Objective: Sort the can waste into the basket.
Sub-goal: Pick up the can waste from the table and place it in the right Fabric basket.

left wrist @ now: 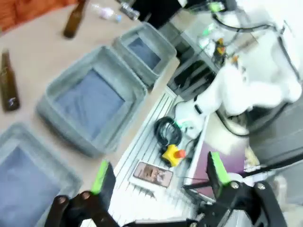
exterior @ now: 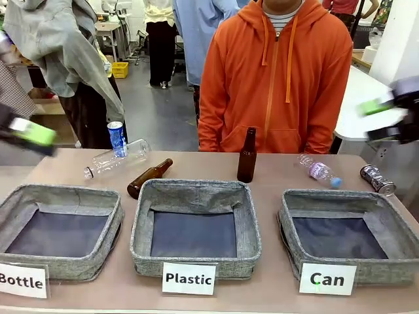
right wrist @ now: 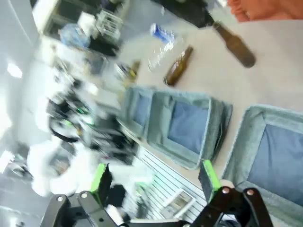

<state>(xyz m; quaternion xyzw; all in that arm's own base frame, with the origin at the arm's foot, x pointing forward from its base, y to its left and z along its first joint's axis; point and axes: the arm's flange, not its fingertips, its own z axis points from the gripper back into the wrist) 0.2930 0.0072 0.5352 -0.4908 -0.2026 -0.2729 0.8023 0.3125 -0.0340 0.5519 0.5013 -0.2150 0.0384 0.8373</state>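
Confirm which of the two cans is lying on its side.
The silver can with dark print, at the far right just beyond the Can basket. The blue can stands upright at the far left, behind a clear plastic bottle.

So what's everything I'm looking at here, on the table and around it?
Cans: two; blue can upright at far left, silver can lying at far right.
Plastic bottles: two, clear; large plastic bottle lying at left, small plastic bottle lying at right.
Glass bottles: two, brown; lying glass bottle left of centre, upright glass bottle at centre.
Baskets: three, grey, near row; Bottle basket left, Plastic basket middle, Can basket right.
Table: one, beige.
People: several; one in orange hoodie, far side, others behind.
Left gripper: black, green pads, open, empty.
Right gripper: same, open, empty.
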